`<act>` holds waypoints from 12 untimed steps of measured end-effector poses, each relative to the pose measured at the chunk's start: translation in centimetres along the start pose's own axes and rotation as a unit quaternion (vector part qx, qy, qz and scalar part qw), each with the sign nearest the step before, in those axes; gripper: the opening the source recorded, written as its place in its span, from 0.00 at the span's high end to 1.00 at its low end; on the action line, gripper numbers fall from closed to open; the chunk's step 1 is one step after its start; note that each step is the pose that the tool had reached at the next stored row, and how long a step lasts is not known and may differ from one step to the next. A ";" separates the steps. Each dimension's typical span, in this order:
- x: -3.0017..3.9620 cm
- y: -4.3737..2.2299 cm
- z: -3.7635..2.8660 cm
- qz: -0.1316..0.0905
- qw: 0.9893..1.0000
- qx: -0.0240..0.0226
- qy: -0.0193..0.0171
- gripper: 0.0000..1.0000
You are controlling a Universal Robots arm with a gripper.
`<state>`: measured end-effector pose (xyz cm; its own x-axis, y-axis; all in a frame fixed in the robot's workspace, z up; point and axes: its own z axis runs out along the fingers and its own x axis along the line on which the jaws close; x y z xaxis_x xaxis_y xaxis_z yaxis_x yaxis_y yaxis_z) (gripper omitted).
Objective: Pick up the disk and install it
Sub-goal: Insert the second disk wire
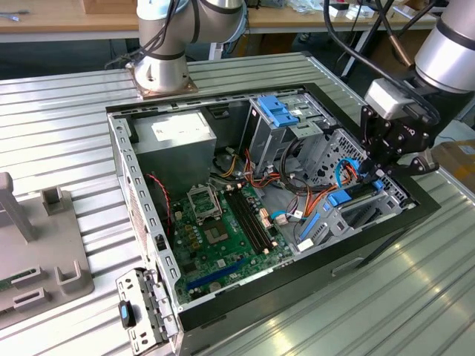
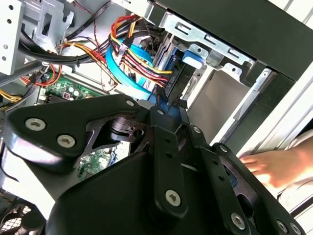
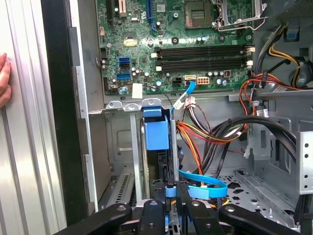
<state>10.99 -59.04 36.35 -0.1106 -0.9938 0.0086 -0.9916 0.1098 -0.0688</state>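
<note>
The disk stands on edge in the drive bay at the front corner of the open computer case. In the first wrist view it appears edge-on, as a thin silver strip with a bright blue rail. My gripper is shut on the disk's near edge, with the black fingers pinching a blue part. In the second wrist view the gripper points into the bay, where the disk's blue rail end sits against the metal cage. In the exterior view the gripper hangs over the case's right end.
Bundled cables and a blue flat cable crowd the bay beside the disk. The motherboard, the power-supply box and a cage with a blue bracket occupy the case. A person's hand rests outside the case wall.
</note>
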 end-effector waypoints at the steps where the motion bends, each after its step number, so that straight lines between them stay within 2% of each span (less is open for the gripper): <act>1: 0.01 0.01 0.06 0.000 1.000 0.000 -0.001 0.76; 2: 0.01 0.01 0.08 0.000 1.000 0.000 -0.003 0.76; 10: 0.02 0.01 0.09 0.000 1.000 0.000 -0.003 0.76; 11: 0.03 0.01 0.09 0.000 1.000 0.000 -0.003 0.89; 12: 0.03 0.01 0.09 0.000 1.000 0.000 -0.003 0.89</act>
<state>10.99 -59.08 36.26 -0.1106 -0.9939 0.0030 -0.9916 0.1102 -0.0682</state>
